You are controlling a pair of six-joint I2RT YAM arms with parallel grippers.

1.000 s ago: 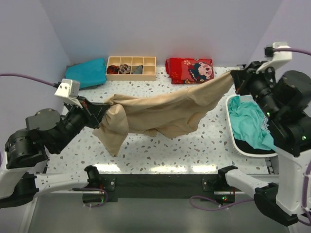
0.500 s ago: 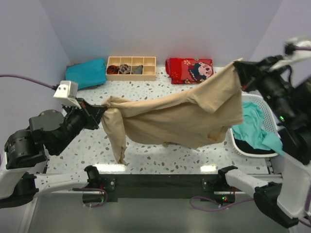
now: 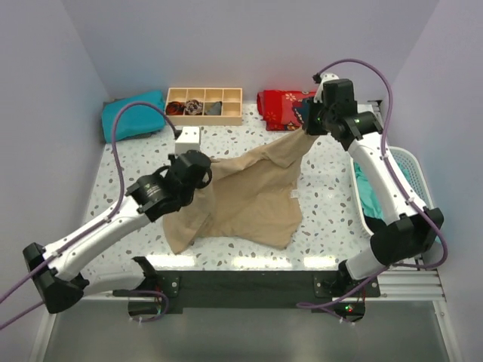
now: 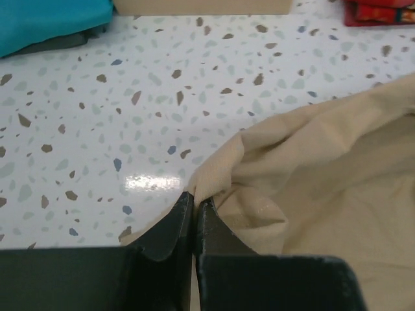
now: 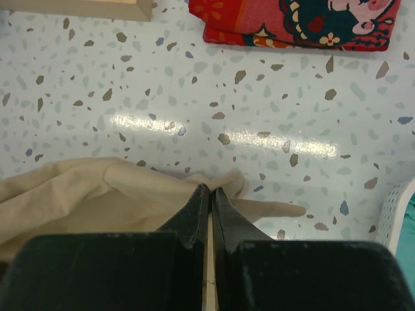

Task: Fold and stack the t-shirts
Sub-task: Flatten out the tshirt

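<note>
Top external view: the left arm (image 3: 106, 226) runs from the near-left corner diagonally over the tabletop (image 3: 124, 170), raised and sharply bent at the elbow, with its wrist turned in toward the middle. The left end effector (image 3: 205, 167) is pinched tight on one corner of the tan-beige t-shirt (image 3: 249, 200). The right arm (image 3: 381, 170) climbs from its base along the right side, bends at the elbow and reaches inward toward the back. There the right end effector (image 3: 305, 128) is clamped on the opposite corner of the same shirt.

The shirt hangs between the two grips as a slanted, wrinkled sheet. Its lower part spreads over the middle of the tabletop toward the near edge. Both wrist views show the fingers pressed together with a fold of tan cloth caught between them.

A folded teal t-shirt (image 3: 132, 115) lies in the back-left corner, beside a wooden compartment box (image 3: 204, 104). A red patterned cloth (image 3: 290, 105) lies just behind the right end effector. A white basket (image 3: 416, 177) stands at the right edge, partly under the right arm, with a crumpled teal t-shirt (image 3: 367, 192) inside.

Bare speckled surface lies left of the tan shirt, between it and the back row, and between it and the basket. Walls (image 3: 45, 75) close the left, back and right sides.
</note>
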